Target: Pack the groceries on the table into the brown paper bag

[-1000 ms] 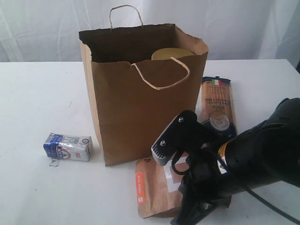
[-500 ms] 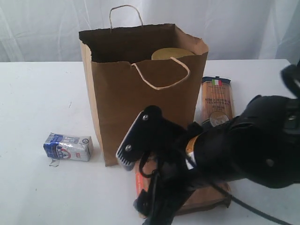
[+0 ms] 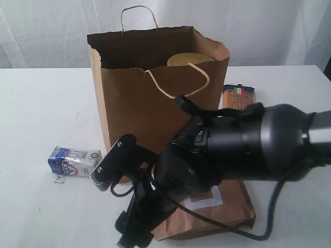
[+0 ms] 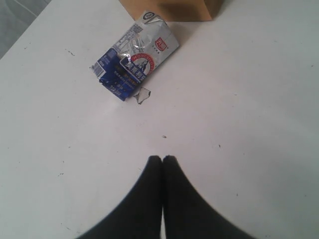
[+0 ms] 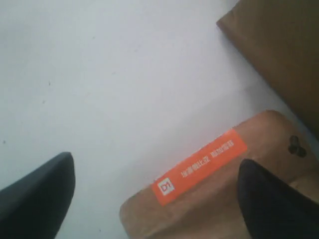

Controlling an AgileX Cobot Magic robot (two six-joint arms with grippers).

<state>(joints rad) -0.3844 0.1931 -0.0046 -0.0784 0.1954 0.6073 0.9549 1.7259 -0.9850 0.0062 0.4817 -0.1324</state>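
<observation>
The brown paper bag stands upright at the middle of the table, with a gold lid showing inside it. The brown pouch lies flat in front of the bag, under my right arm. My right gripper is open over the pouch's orange-labelled end; one finger is above the pouch, the other above bare table. The small blue-white carton lies to the left of the bag. My left gripper hovers shut and empty, a short way from the carton. The pasta packet peeks out behind my right arm.
The bag's bottom corner is close beside the right gripper. The black right arm blocks most of the area to the right of the bag. A white curtain hangs behind the table.
My right arm has swung left and down across the front of the bag, now covering most of the pouch and pasta packet. Carton and bag have not moved.
</observation>
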